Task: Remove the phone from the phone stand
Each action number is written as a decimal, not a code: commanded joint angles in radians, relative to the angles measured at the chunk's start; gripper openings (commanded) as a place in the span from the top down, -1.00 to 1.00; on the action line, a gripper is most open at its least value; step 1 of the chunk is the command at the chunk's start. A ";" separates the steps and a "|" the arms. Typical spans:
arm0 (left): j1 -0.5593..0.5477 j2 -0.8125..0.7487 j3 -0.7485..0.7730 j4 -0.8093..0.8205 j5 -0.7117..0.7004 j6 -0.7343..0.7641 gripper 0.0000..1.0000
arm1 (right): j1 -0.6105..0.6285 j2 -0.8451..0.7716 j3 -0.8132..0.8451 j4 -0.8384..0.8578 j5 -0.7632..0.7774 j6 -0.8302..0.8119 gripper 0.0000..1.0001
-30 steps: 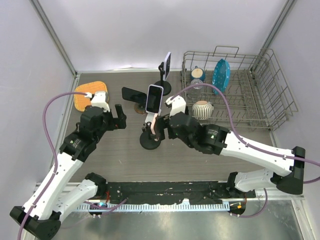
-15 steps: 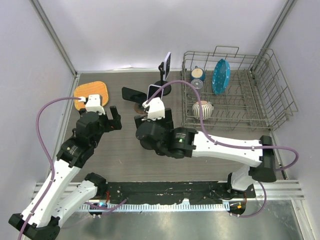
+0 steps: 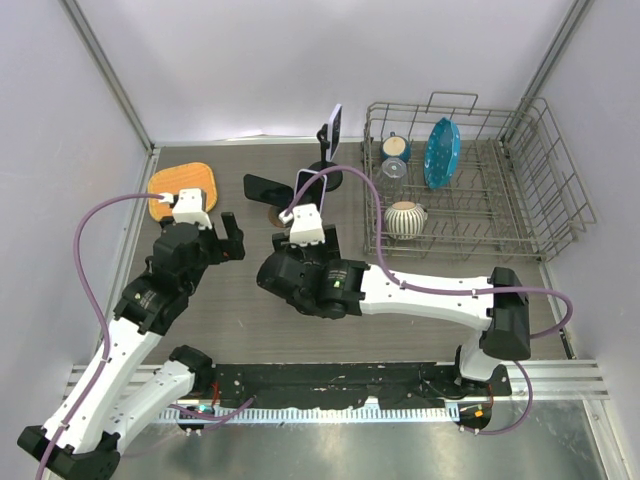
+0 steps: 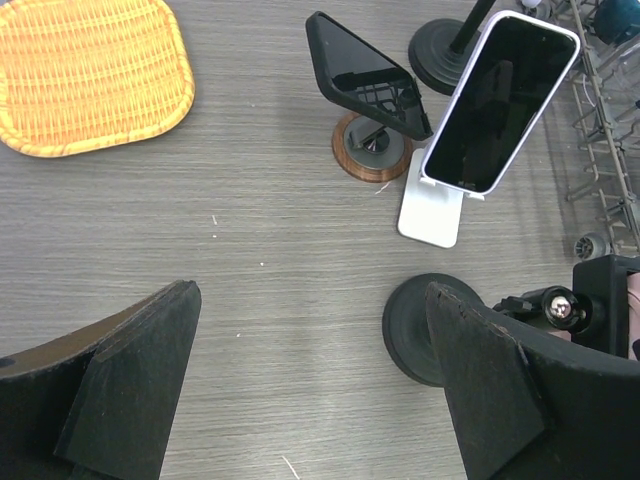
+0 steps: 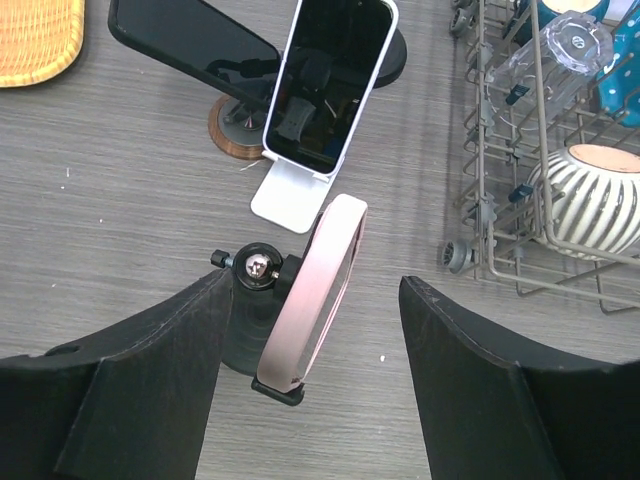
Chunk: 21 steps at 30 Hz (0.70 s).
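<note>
Our right gripper (image 5: 314, 282) hung open above the pink phone (image 5: 308, 318). We judged it best to pinch the long edges and lift clear of the stand (image 5: 244, 330), whose clamp we could barely see.

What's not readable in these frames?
Right wrist: pink phone is edge-on, screen unseen.
Top view: that phone and its stand are hidden under the right arm.
Left wrist: the phone is cut off by the right edge; the rear stand has its top cut off by the upper edge.
</note>
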 commanded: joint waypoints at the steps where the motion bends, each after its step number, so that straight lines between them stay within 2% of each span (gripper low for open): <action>1: 0.005 0.004 -0.003 0.054 0.026 0.003 -1.00 | 0.004 0.024 0.012 0.044 0.073 0.040 -0.45; 7: 0.006 0.010 -0.006 0.054 0.050 0.009 -1.00 | 0.004 0.057 0.014 0.049 0.079 0.040 -0.34; 10: 0.005 0.010 -0.012 0.056 0.064 0.010 -0.99 | 0.004 0.062 0.008 0.041 0.091 0.046 -0.23; 16: 0.006 0.009 -0.029 0.085 0.151 0.044 -1.00 | 0.004 0.013 -0.043 0.095 0.082 -0.003 0.26; 17: 0.006 0.007 -0.033 0.090 0.164 0.050 -0.99 | 0.004 0.004 -0.053 0.122 0.078 -0.018 0.42; 21: 0.006 0.004 -0.064 0.129 0.270 0.093 -0.99 | 0.003 -0.070 -0.135 0.248 0.050 -0.124 0.80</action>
